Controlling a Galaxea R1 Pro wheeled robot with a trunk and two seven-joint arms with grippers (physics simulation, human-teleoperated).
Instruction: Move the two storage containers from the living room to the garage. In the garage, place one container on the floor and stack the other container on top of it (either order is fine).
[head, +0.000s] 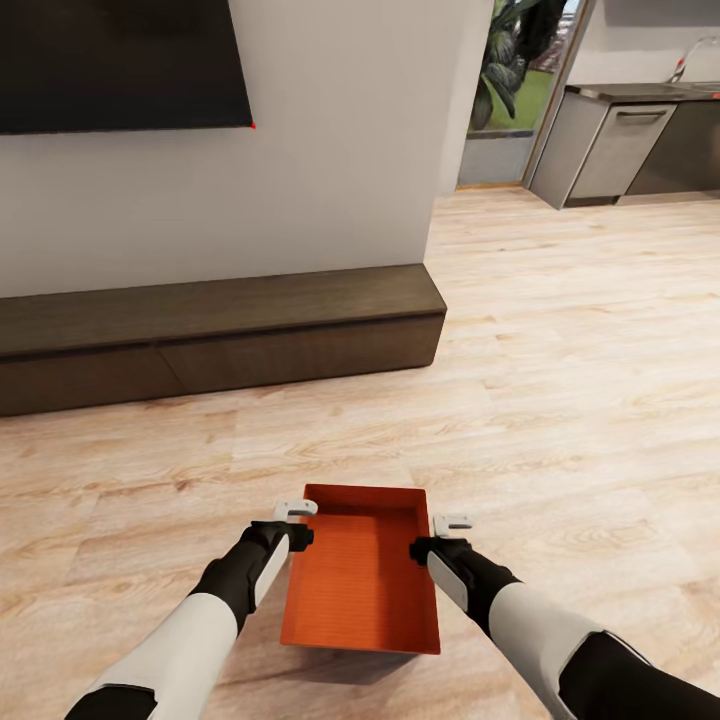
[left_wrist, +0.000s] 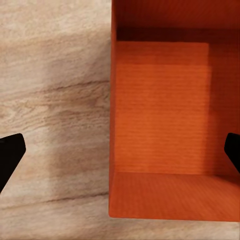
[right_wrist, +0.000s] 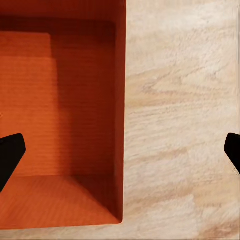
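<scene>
One storage container (head: 362, 580), orange-red and lidless, sits low in the centre of the head view on the light wood-plank floor (head: 560, 400) of the living room. Nothing lies inside it; its flat bottom shows bare.

Two arms reach toward it, one at each long side. The left gripper (head: 295, 512) hangs over the container's left wall, and the right gripper (head: 452, 525) over its right wall. In the left wrist view the two dark fingers (left_wrist: 10, 155) are spread wide, one above the floor and one above the container's inside, with the wall between them. In the right wrist view the fingers (right_wrist: 10, 152) are likewise spread wide astride the opposite wall, pinching nothing.

Across the middle left runs one long dark wood bench (head: 220, 335) against the cream wall, with one black TV (head: 120, 60) at the upper left.
</scene>
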